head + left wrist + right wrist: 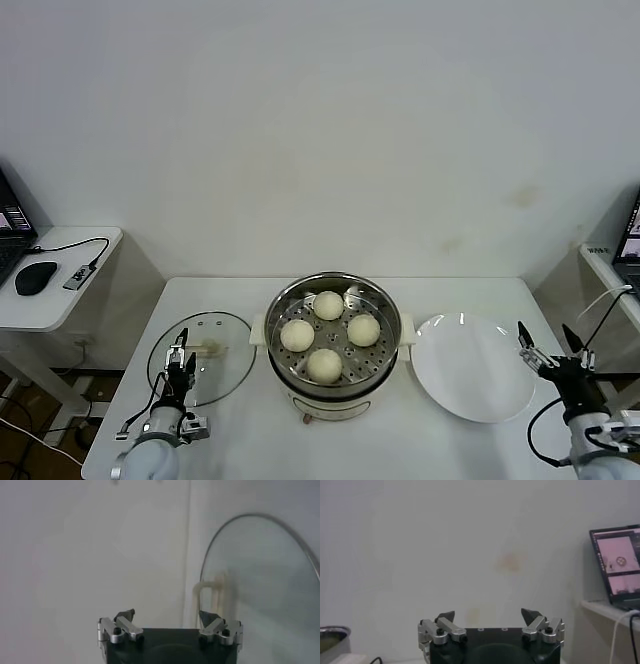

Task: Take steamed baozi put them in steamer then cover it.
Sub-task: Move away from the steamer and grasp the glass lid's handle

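The steamer [333,392] stands at the table's middle, a shiny steel pot with cream handles. Several pale round baozi [328,305] rest on its perforated tray. The cover [222,372], a clear glass lid with a cream handle [208,348], lies flat on the table to the pot's left. My left gripper [180,352] hovers open over the near part of the lid, close to its handle. In the left wrist view the lid [260,580] lies ahead of the empty left gripper [167,615]. My right gripper [546,340] stands open and empty at the table's right edge, also seen as the right gripper [489,614].
An empty white plate [470,365] lies right of the pot, between it and my right gripper. A side table at the left carries a mouse [36,277] and a cable. Another side table with a laptop [617,565] stands at the right. The steamer's rim [332,635] shows in the right wrist view.
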`<move>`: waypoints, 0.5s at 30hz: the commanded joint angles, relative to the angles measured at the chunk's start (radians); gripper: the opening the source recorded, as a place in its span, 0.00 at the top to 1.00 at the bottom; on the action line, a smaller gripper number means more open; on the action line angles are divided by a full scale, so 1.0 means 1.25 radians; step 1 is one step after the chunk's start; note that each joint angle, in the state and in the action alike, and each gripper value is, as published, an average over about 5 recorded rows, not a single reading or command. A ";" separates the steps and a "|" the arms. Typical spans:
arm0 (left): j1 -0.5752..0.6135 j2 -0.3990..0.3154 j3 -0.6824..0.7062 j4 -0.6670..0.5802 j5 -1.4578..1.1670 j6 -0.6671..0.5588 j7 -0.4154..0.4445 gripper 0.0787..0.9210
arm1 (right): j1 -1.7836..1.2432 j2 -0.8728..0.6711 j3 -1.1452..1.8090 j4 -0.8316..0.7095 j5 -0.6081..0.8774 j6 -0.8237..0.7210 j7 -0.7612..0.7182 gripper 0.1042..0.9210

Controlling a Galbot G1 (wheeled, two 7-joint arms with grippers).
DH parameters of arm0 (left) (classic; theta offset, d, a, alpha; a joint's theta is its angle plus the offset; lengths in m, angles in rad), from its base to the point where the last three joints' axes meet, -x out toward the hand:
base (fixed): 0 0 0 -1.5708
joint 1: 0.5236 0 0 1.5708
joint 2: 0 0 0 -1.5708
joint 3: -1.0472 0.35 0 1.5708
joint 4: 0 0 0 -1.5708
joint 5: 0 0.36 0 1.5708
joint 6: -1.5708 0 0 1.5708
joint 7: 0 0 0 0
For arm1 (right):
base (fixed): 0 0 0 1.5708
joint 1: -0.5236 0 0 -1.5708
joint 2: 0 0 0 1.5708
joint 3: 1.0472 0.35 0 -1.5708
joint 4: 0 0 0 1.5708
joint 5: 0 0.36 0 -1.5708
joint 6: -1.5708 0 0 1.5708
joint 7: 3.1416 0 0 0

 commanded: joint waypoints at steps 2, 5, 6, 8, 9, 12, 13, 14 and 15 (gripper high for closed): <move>-0.056 0.001 0.017 0.064 0.021 0.061 -0.007 0.12 | -0.016 0.016 0.004 -0.003 -0.006 0.006 0.001 0.12; -0.070 -0.003 0.021 0.073 0.016 0.071 -0.007 0.12 | -0.020 0.017 0.003 -0.006 -0.011 0.010 -0.002 0.12; -0.076 -0.003 0.023 0.078 0.014 0.073 -0.008 0.12 | -0.021 0.017 0.003 -0.007 -0.012 0.011 -0.003 0.12; -0.088 -0.003 0.026 0.092 0.009 0.074 -0.010 0.12 | -0.022 0.017 0.003 -0.007 -0.013 0.012 -0.003 0.12; -0.095 -0.002 0.029 0.100 0.005 0.074 -0.012 0.12 | -0.023 0.018 0.004 -0.006 -0.013 0.012 -0.003 0.12; -0.115 -0.001 0.035 0.121 -0.007 0.077 -0.017 0.12 | -0.026 0.019 0.004 -0.007 -0.015 0.012 -0.004 0.12; -0.122 -0.001 0.037 0.128 -0.010 0.079 -0.019 0.12 | -0.026 0.020 0.004 -0.009 -0.016 0.013 -0.005 0.12; -0.128 -0.003 0.037 0.132 -0.012 0.081 -0.021 0.12 | -0.026 0.021 0.003 -0.011 -0.017 0.015 -0.005 0.12; -0.133 -0.004 0.038 0.136 -0.013 0.082 -0.022 0.12 | -0.027 0.022 0.003 -0.013 -0.019 0.016 -0.006 0.12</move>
